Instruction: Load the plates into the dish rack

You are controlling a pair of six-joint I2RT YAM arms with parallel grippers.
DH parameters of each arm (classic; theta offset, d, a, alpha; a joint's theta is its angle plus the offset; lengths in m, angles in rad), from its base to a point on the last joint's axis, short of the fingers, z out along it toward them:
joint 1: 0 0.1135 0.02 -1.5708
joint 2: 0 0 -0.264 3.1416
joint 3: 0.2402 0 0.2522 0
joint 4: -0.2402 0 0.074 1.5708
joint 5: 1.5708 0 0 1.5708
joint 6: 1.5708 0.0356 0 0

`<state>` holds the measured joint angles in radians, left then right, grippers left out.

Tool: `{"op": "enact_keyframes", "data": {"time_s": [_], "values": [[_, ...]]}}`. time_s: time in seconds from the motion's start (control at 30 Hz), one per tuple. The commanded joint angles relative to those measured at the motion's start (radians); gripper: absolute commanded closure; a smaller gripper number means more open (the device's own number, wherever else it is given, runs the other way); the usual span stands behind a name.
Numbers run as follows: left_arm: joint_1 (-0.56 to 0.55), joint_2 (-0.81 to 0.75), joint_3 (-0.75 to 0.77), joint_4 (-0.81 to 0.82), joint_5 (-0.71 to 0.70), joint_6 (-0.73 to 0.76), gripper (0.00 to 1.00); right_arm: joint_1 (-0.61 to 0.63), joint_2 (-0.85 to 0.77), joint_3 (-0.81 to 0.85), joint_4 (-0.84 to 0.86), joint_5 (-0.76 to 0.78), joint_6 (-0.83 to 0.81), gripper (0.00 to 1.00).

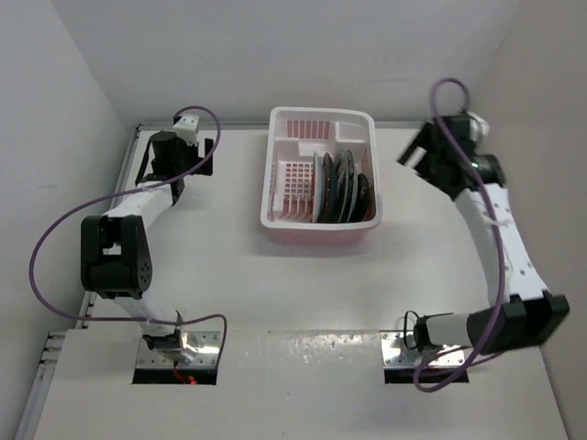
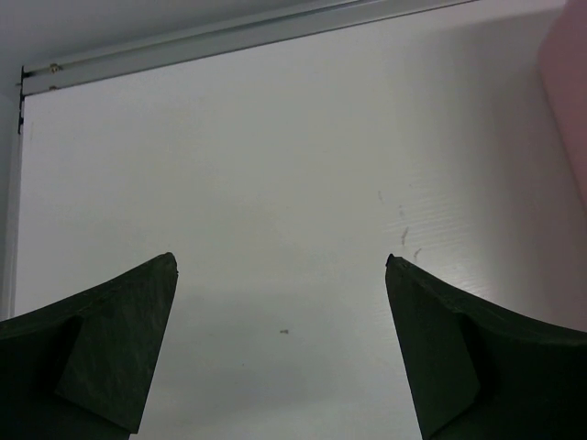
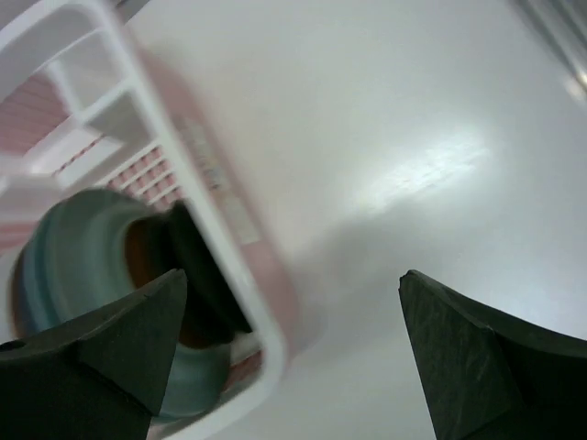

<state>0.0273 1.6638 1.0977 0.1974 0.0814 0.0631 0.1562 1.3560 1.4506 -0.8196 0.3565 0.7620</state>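
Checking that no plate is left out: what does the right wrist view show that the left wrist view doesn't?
Right wrist only: the plates standing on edge inside the dish rack. Both: a metal rail along an edge of the table, bare white table, some pink rack wall, and an open, empty gripper, the right gripper and the left gripper.

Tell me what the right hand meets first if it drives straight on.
Probably the table, right at the foot of the dish rack; possibly the rack's wall itself, depth being unclear.
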Motion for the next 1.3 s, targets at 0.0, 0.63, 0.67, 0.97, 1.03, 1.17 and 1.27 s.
{"op": "enact_keyframes", "data": {"time_s": [0.0, 0.63, 0.67, 0.97, 1.03, 1.17, 1.27], "values": [[-0.026, -0.081, -0.004, -0.036, 0.014, 0.035, 0.00, -0.182, -0.150, -0.122, -0.061, -0.155, 0.077, 0.04], [-0.026, -0.252, -0.153, -0.133, -0.048, 0.057, 0.00, -0.515, -0.101, -0.358, -0.015, -0.350, -0.067, 0.01], [-0.026, -0.283, -0.189, -0.124, -0.057, 0.067, 0.00, -0.515, -0.103, -0.366, -0.004, -0.350, -0.076, 0.01], [-0.015, -0.360, -0.291, -0.161, -0.068, 0.037, 0.00, -0.515, -0.116, -0.411, -0.041, -0.398, -0.164, 0.01], [-0.015, -0.387, -0.314, -0.148, -0.068, 0.027, 0.00, -0.518, -0.129, -0.421, -0.052, -0.384, -0.181, 0.01], [-0.015, -0.435, -0.337, -0.159, -0.077, 0.018, 0.00, -0.523, -0.164, -0.437, -0.043, -0.392, -0.196, 0.01], [-0.015, -0.464, -0.361, -0.179, -0.077, 0.018, 0.00, -0.523, -0.184, -0.456, -0.010, -0.406, -0.208, 0.01]]}}
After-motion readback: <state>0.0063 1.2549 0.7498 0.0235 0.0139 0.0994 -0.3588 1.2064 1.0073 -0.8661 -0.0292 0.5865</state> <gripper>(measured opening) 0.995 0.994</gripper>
